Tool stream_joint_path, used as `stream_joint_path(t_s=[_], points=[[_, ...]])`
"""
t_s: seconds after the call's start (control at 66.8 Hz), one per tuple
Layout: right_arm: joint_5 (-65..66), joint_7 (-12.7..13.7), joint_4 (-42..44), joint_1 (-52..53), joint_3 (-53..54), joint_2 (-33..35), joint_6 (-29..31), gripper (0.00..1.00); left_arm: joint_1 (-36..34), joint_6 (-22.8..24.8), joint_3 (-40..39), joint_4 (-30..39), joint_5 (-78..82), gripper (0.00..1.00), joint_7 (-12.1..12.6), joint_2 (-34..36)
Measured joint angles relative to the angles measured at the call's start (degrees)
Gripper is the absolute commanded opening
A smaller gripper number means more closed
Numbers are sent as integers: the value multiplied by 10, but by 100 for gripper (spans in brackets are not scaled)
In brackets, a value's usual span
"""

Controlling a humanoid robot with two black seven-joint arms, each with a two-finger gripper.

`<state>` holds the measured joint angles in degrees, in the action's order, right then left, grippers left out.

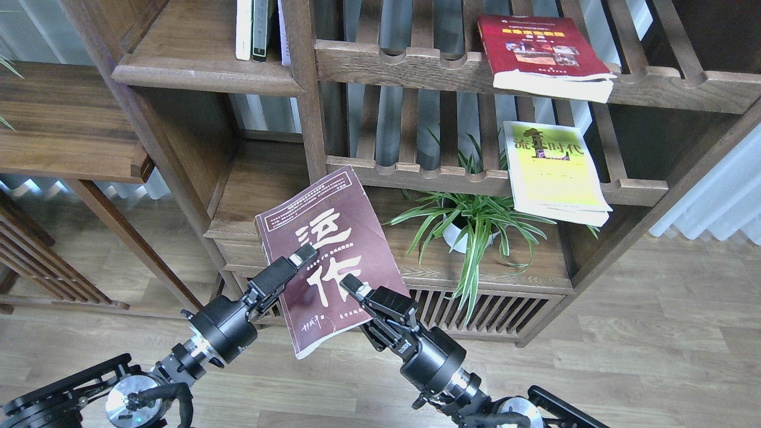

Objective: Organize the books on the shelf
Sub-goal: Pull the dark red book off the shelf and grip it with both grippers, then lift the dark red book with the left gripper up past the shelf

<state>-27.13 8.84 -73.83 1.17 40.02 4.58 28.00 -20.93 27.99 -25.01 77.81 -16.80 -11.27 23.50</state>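
The dark maroon book [333, 255] with big white characters is held tilted in the air in front of the bookcase, cover facing me. My left gripper [300, 257] is shut on its left edge, one finger on the cover. My right gripper [352, 286] is shut on its lower right part. The thick red book [541, 50] lies on the upper slatted rack at the right. The yellow-green book [553, 172] lies on the lower slatted rack, overhanging its front. The solid shelf [202, 68] is at the upper left, above and left of the held book.
Thin white [243, 30] and dark-green [260, 30] volumes stand upright at the shelf's right end, against the bookcase post [306, 107]. A potted spider plant [469, 223] stands on the low cabinet top, right of the held book. A lower wooden ledge [71, 131] is at the far left.
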Motion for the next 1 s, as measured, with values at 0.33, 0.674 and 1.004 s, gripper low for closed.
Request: stream_joint_path(t_s=[0.33,0.674,1.004], points=[[2,0,10,-2,7,-25,0,35,-3,0,-1,0,2,6,-8,5],[5,-9,12,-4,9,-46,0,96,0,0,-4,-4,3,7,-9,9],[11,-9,28,4,11,-47,0,98,4,0,1,-2,4,8,-7,31]])
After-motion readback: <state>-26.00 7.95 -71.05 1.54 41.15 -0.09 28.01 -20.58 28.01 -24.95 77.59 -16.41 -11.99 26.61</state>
